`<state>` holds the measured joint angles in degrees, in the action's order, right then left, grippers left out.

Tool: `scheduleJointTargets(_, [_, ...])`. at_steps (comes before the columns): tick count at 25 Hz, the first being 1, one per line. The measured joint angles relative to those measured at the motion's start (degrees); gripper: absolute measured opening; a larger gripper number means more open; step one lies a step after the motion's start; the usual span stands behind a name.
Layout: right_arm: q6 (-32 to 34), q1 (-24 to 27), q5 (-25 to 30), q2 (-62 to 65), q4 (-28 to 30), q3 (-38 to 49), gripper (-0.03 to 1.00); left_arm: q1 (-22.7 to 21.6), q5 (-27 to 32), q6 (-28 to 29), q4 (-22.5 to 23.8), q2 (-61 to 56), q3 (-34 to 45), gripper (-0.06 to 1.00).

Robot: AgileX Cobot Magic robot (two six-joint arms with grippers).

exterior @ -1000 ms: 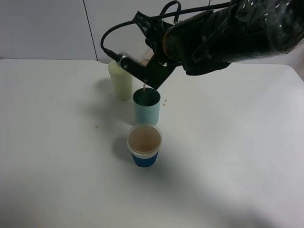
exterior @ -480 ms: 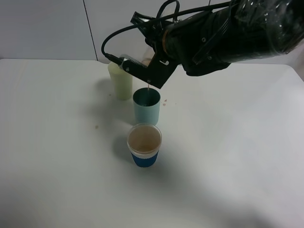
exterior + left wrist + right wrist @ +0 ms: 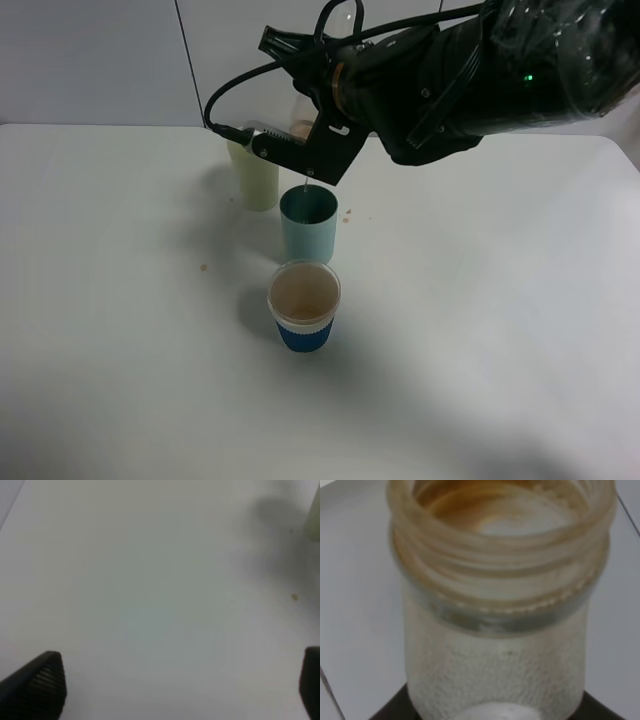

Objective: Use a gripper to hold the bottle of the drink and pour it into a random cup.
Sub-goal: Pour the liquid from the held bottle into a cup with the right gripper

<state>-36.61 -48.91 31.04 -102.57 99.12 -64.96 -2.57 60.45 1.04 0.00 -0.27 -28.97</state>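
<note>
Above the cup, R gripper clamps the bottle of the drink, tipped over. A thin drip falls. Step: pour, prob. near its end. Next: level bottle, withdraw clear of rim. L gripper spread, empty, over the table.

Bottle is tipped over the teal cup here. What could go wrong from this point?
1. The thin trickle seems to fall near the teal cup's back rim. A small wobble of the bottle could send it onto the table, where brown spots already lie.
2. The right gripper hangs close above the teal cup and beside the yellow cup. Swinging back low might knock one.
</note>
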Motion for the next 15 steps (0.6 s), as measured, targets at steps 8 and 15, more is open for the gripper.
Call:
scheduleJointTargets(8, [4.65, 0.0, 0.0, 0.0, -0.06, 0.0, 0.36, 0.0, 0.0, 0.0, 0.0, 0.0, 0.0, 0.93])
scheduleJointTargets(15, [22.84, 0.0, -0.05, 0.0, -9.31, 0.0, 0.36, 0.0, 0.0, 0.0, 0.0, 0.0, 0.0, 0.93])
